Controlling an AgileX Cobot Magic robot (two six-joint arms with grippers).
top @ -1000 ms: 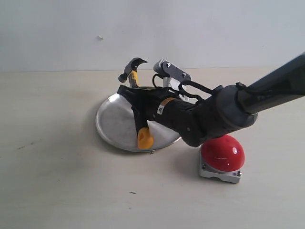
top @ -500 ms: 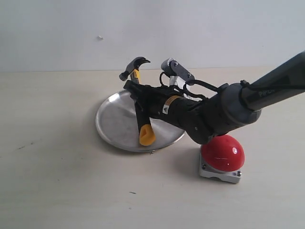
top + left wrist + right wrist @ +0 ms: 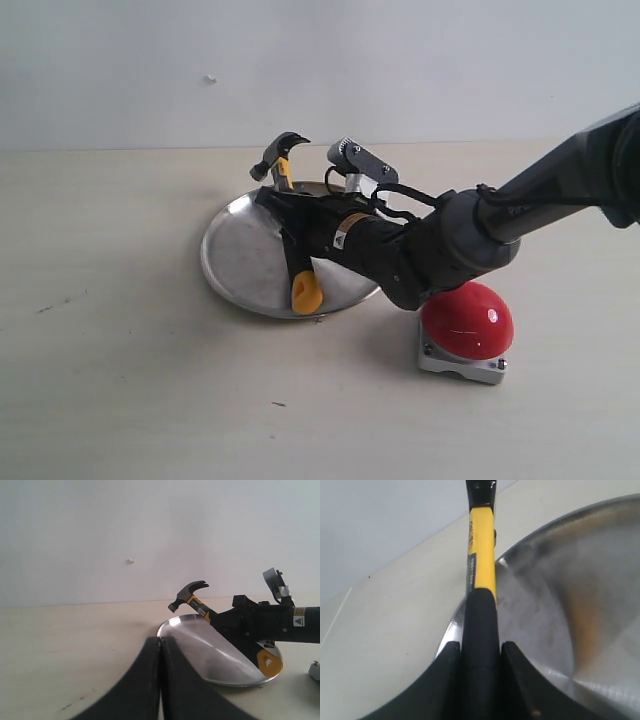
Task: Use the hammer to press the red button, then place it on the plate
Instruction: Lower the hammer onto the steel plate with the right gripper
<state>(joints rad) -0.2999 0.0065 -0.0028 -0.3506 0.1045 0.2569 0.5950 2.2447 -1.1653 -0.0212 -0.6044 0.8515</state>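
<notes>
The hammer (image 3: 291,222) stands tilted over the plate (image 3: 240,262), dark head (image 3: 279,149) up at the far rim, yellow end (image 3: 306,294) low over the near part. My right gripper (image 3: 287,218) reaches across from the right and is shut on the black handle; in the right wrist view its fingers (image 3: 451,661) clamp the handle (image 3: 481,610) above the plate (image 3: 570,605). The red button (image 3: 467,318) sits on its grey base right of the plate, under the right arm. My left gripper (image 3: 160,642) is shut and empty, apart from the plate (image 3: 200,647) and hammer (image 3: 192,592).
Pale tabletop all round, with a white wall behind. The right forearm (image 3: 450,245) crosses low over the space between plate and button. The left arm does not show in the exterior view.
The right gripper and hammer tipped slightly up, then sank back a little toward the plate. The grip on the handle stays the same. Button and plate have not moved.
</notes>
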